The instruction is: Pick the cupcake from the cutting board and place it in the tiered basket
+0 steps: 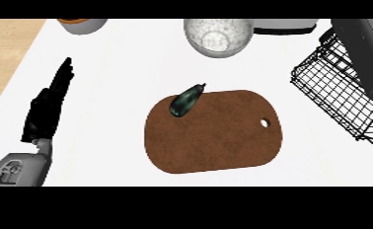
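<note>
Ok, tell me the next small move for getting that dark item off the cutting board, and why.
Probably swing the left robot hand rightward to hover above the dark green item. That hand is open, holds nothing and sits well left of the cutting board. The item lies untouched at the board's far left edge. The wire basket stands at the right.

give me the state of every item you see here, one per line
cutting board: flat on the counter, no cupcake on it
dark green vegetable: lying over the board's upper left edge
wire basket: at the right edge, partly out of view, a large dark grey object in or over it
glass bowl: upright beyond the board
left hand: open, fingers straight, resting at the left
right hand: not in view
</note>
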### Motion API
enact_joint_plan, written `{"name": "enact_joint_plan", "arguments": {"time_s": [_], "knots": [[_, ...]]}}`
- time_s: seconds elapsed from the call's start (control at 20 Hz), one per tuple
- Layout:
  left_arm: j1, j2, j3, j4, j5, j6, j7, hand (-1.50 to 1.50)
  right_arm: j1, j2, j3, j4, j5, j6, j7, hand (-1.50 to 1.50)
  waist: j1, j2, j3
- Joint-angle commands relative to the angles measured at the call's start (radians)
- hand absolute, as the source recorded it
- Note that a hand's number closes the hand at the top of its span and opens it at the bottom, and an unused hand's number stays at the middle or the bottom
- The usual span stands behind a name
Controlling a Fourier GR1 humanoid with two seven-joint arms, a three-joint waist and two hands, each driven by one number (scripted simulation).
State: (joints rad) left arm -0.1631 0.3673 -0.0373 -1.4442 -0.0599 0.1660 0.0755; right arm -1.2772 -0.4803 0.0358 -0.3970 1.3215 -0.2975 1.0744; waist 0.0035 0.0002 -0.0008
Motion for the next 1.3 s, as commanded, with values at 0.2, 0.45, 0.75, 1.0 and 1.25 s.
{"name": "enact_joint_plan", "arguments": {"time_s": [0.2,0.45,0.75,1.0,1.25], "knots": [[0.051,0.0,0.019,-0.031,-0.001,-0.019,-0.007,0.0,0.039,-0.123,-0.021,-0.027,-0.001,0.162,-0.028,1.5,0.002,-0.003,0.001],[0.05,-0.048,-0.007,-0.054,-0.059,0.037,0.012,0.0,0.211,-0.118,-0.051,-0.211,-0.083,0.191,-0.113,1.5,-0.02,-0.01,0.001],[0.037,-0.048,0.001,-0.06,-0.055,0.001,0.02,0.0,0.334,-0.102,-0.134,-0.233,-0.17,0.093,-0.178,1.5,-0.001,-0.001,0.001],[0.063,-0.038,0.02,-0.025,-0.041,-0.022,-0.027,0.0,0.333,-0.113,-0.291,-0.294,-0.327,0.088,-0.134,1.5,-0.009,-0.003,0.001],[0.023,-0.039,0.051,0.005,-0.05,-0.033,-0.03,0.0,0.483,-0.061,-0.274,-0.434,-0.34,0.057,-0.131,-1.5,-0.009,-0.002,0.001]]}}
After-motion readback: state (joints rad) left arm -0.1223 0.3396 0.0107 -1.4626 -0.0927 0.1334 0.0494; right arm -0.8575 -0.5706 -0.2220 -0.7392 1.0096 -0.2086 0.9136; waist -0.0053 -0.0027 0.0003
